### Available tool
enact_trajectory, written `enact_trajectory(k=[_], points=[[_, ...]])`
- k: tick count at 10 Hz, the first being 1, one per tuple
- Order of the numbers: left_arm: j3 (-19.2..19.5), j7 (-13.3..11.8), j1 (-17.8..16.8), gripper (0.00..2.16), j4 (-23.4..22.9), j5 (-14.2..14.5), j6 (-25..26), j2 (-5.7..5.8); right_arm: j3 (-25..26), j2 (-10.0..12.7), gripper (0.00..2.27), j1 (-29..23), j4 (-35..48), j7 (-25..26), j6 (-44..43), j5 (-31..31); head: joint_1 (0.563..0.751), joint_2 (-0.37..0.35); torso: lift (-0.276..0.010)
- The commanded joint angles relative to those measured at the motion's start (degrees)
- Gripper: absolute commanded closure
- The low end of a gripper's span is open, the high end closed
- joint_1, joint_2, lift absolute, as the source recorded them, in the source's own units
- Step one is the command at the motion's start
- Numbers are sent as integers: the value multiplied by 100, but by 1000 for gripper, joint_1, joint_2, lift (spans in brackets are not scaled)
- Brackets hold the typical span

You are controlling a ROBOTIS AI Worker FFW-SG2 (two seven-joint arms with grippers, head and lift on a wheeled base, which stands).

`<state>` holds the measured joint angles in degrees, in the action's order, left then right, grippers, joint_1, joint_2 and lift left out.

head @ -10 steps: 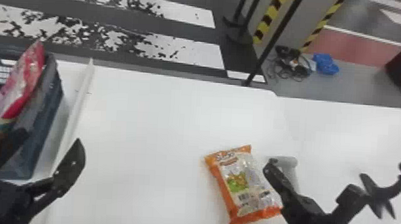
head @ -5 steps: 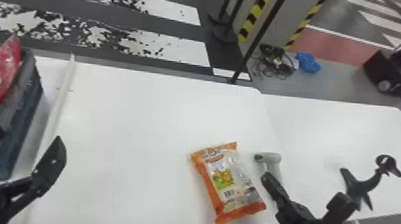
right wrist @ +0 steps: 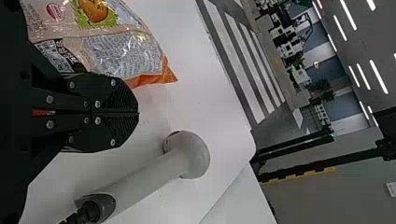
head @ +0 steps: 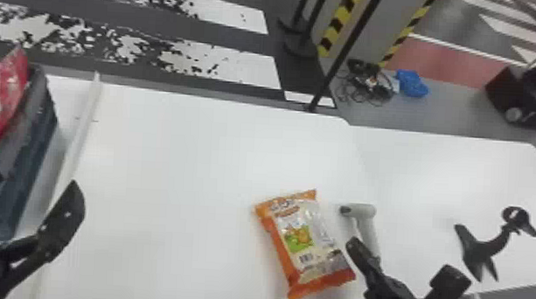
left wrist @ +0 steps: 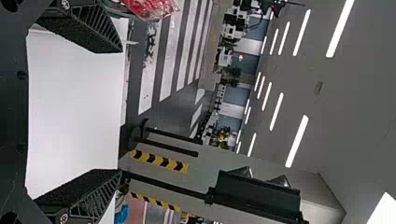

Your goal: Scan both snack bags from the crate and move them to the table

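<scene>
Scanning the orange snack bag (head: 303, 245) seems due. The right gripper (right wrist: 139, 113), fingers together, should open for the scanner (right wrist: 154, 175); left gripper (left wrist: 122, 111), fingers apart.

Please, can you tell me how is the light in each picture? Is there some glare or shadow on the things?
Head view: soft pale glare on the right-hand table, faint shadow along the orange snack bag; left wrist view: ceiling lights show as bright white strips; right wrist view: small shiny highlights on the bag's wrapper, soft shadow beside the scanner.
</scene>
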<state>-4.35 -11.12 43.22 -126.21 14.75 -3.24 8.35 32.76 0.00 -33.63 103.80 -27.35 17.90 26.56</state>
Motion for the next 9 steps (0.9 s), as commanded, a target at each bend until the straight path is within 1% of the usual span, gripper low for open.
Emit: enact_trajectory(k=[1,4,7,9], points=[[4,-57,-7,76,-9,1,-14,0,-16,5,2256,5,-97,-7,-89,-11,695,-350,-87],[4,-66,-7,76,-9,1,-14,9,-86,5,2256,-12,-255,-43,-177,-46,695,-350,-87],[4,-66,2,76,-27,1,-14,9,-288,5,2256,-188,-255,-95,-265,-20,695,-350,-87],[-13,-75,20,76,-53,-7,-14,9,-288,5,2256,-276,-202,-104,-317,42,695,-350,-87]])
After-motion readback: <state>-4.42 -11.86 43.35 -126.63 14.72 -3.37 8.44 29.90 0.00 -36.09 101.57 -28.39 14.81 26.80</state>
